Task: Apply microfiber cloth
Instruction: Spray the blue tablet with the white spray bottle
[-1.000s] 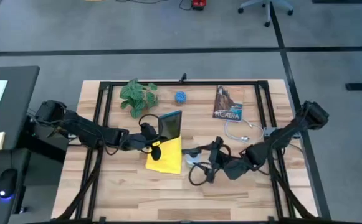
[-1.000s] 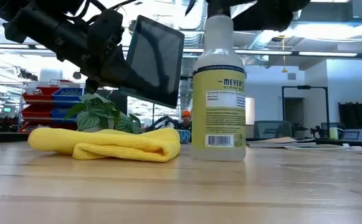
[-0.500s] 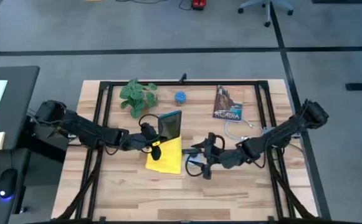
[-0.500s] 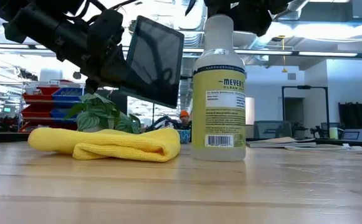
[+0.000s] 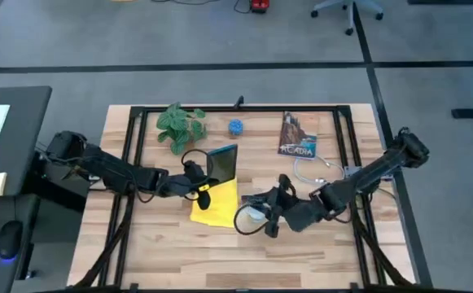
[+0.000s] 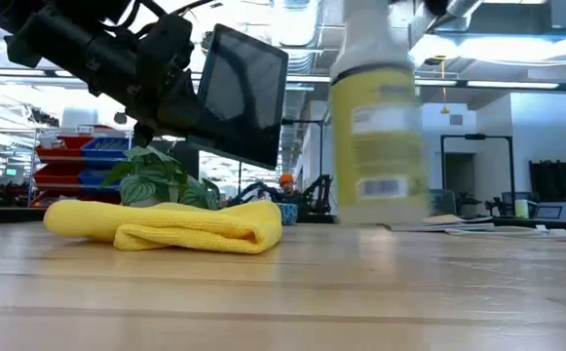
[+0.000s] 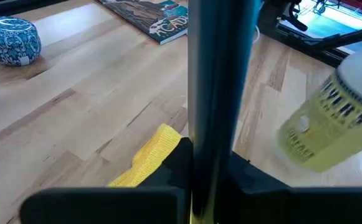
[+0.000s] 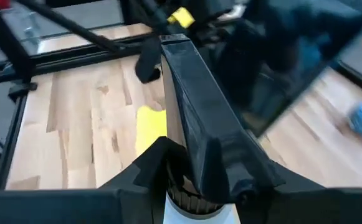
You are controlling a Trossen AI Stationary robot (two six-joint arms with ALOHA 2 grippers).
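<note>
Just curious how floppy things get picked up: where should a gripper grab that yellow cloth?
Pinch the folded edge of the microfiber cloth from above, on the spray bottle side: it bulges there, while the tablet in the left gripper crowds the far edge.

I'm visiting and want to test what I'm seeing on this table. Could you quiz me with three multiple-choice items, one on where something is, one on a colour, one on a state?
1. Where is the cloth?
A. On the table, below the raised tablet
B. Draped over the plant
C. On the book

2. What colour is the cloth?
A. Blue
B. Yellow
C. White

3. What is the state of the spray bottle?
A. Lying on its side
B. Standing on the table
C. Lifted off the table by the right gripper

Answers:
1 A: the low view shows it folded on the wood under the tablet held by the left gripper.
2 B: it is bright yellow in every view.
3 C: the low view shows a gap under its base.
</note>
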